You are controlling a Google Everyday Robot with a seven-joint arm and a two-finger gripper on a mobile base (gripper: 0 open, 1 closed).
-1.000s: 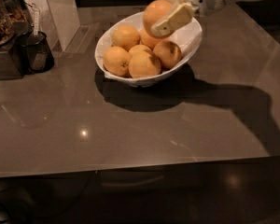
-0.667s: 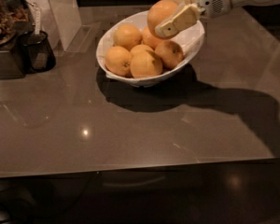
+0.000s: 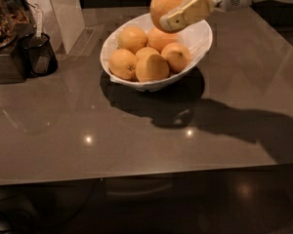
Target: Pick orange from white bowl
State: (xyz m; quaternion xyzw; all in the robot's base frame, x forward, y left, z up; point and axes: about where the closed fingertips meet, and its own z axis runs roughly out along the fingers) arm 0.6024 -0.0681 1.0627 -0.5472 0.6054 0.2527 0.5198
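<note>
- The tool (image 3: 178, 12) is sitting at the top of the view, over the far rim of the white bowl (image 3: 199, 37), and it is pinching the orange (image 3: 167, 1); one pale finger (image 3: 190, 11) is lying across the front of the fruit, and the other is hidden behind it
- The orange is hanging clear above the bowl and touching nothing but the tool, while six smaller oranges (image 3: 123, 63) are lying packed together in the bowl below
- I am judging this fruit to be firm and fairly heavy for a two-finger hold; being round, it is likely to roll or slip out if the squeeze is loosening
- The dimpled peel is probably giving the pads some bite, though I am expecting it to be a little waxy
- The best hold is across the widest part; the visible finger seems to be crossing the lower front, so I am not trusting the hold fully
- The bowl is glossy and sitting slanted on the table (image 3: 136, 145), so I am planning a slow move well away from its rim
</note>
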